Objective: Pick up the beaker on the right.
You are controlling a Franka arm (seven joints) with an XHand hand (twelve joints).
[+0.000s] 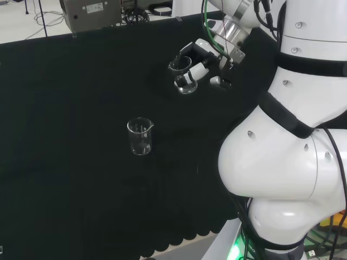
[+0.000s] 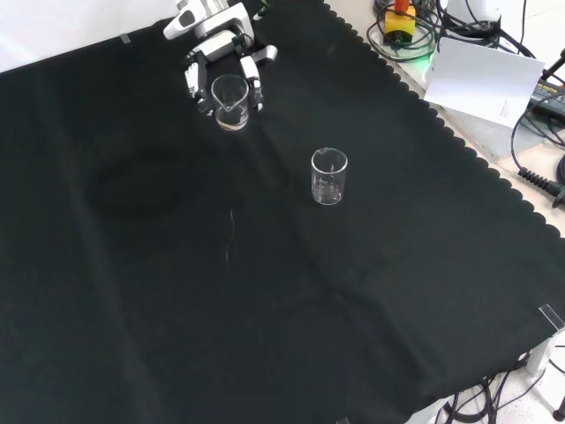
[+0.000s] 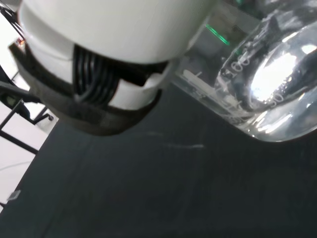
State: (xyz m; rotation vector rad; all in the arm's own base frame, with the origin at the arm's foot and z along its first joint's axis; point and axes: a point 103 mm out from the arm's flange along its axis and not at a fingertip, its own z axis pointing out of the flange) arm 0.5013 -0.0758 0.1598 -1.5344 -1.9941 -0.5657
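A clear glass beaker (image 1: pixel 184 77) hangs tilted above the cloth, with the hand (image 1: pixel 201 59) shut on it, fingers curled round its wall. In the front view the held beaker (image 2: pixel 230 102) sits between the fingers of the hand (image 2: pixel 216 44) near the top of the cloth. Close up in the wrist view, the beaker (image 3: pixel 262 84) with white scale marks lies beside a white and black part of the hand (image 3: pixel 109 54). A second clear beaker (image 1: pixel 140 136) stands upright on the cloth, apart from the hand, also seen as the beaker (image 2: pixel 328 176) in the front view.
The arm's white links (image 1: pixel 287 135) fill the head view's right side. A grey box (image 1: pixel 92 13) stands beyond the cloth's far edge. Cables, a white sheet (image 2: pixel 485 79) and a yellow and red object (image 2: pixel 399 18) lie off the cloth's scalloped edge.
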